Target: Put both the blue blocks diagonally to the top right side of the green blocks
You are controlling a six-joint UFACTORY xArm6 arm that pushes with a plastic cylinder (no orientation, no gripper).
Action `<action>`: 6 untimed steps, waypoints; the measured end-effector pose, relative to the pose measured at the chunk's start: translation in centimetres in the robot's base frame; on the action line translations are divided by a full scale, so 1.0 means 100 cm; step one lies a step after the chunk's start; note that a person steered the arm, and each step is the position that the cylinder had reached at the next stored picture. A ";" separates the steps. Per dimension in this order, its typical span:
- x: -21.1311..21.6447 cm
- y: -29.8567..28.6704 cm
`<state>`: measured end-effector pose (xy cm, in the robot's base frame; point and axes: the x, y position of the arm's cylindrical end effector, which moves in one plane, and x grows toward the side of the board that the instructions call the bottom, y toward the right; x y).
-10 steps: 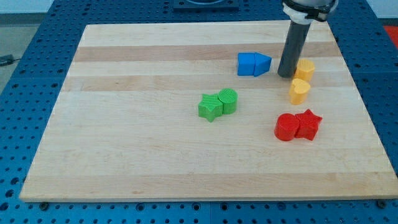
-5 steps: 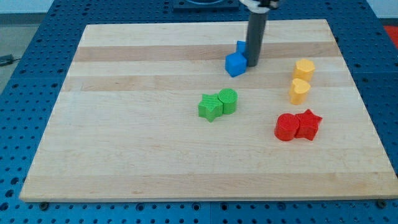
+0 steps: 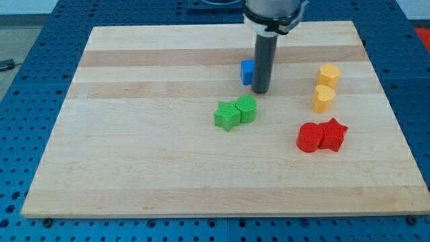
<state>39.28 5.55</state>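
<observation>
The dark rod's tip point(image 3: 261, 91) stands just behind the green star block point(image 3: 227, 116) and green cylinder block point(image 3: 246, 108); it grasps nothing. Only one blue block point(image 3: 247, 72) shows, behind the rod. Better push gently, avoiding the greens

Robotics lab bench, pale wooden worktop point(image 3: 134, 148) on blue perforated mounting plate point(image 3: 27, 81), small coloured plastic test blocks

My tip point(image 3: 260, 91) stands against the blue plastic block point(image 3: 247, 72); the green plastic star point(image 3: 227, 115) and green cylinder point(image 3: 246, 108) crowd just in front.
</observation>
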 end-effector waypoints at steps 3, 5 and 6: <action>-0.012 -0.058; -0.026 -0.022; -0.036 -0.002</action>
